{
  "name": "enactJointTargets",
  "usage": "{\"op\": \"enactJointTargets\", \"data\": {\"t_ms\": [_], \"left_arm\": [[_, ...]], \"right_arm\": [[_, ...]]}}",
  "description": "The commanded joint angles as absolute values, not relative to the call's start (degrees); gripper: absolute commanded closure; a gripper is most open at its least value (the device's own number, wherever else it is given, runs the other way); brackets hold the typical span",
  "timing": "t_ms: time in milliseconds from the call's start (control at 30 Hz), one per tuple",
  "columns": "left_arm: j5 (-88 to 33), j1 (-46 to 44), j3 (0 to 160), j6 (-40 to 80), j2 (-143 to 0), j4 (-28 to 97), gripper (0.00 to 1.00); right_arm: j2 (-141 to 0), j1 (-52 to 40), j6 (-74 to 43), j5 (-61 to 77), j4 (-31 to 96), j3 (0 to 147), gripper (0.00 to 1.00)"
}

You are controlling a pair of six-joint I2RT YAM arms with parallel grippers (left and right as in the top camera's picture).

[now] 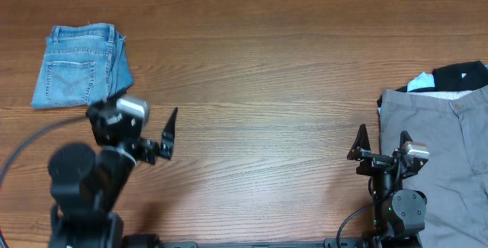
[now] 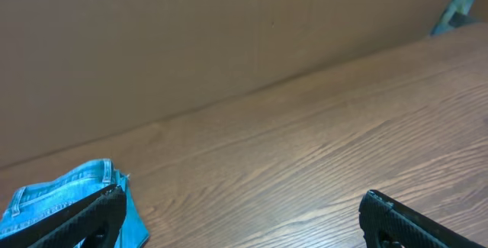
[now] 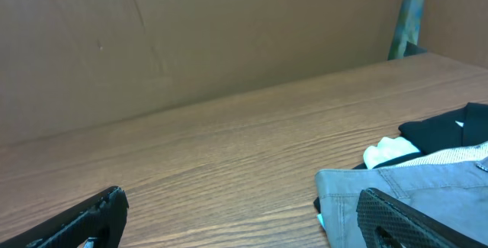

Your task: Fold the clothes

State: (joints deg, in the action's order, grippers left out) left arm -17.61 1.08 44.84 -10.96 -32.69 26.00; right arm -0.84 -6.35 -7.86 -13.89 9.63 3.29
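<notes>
The light-blue denim jeans [image 1: 80, 65] lie folded into a compact rectangle at the table's far left, a stitched back pocket facing up. Their edge also shows low at the left of the left wrist view [image 2: 65, 198]. My left gripper [image 1: 145, 130] is open and empty, just below and to the right of the jeans, not touching them. My right gripper [image 1: 381, 143] is open and empty at the front right, beside a pile of other clothes. Both open jaws show in the wrist views, left [image 2: 240, 221] and right [image 3: 244, 221].
A pile of clothes lies at the right edge: grey trousers [image 1: 442, 149] on top, with black [image 1: 461, 76] and white [image 1: 423, 84] garments behind. The grey trousers also show in the right wrist view [image 3: 381, 191]. A brown cardboard wall [image 2: 191, 42] backs the wooden table [image 1: 259, 88].
</notes>
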Motion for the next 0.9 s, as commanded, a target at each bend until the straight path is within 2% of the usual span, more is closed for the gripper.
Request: {"op": "enactJointTargets", "data": {"t_ms": [0,567,867], "left_arm": [[-17.4,0.6,38.7,-11.9,-26.9,24.2,0.00],[-17.4,0.7,13.4,-11.8,-3.2,13.9,0.00],[-17.6,0.7,6.3,-11.1,-0.2,10.5,0.00]], "right_arm": [[-0.2,-6.0,-7.6,-14.0,9.3,2.9,0.00],[-0.2,-6.0,-7.6,-14.0,9.3,2.9,0.00],[-0.2,-6.0,-7.6,-14.0,9.3,2.9,0.00]]}}
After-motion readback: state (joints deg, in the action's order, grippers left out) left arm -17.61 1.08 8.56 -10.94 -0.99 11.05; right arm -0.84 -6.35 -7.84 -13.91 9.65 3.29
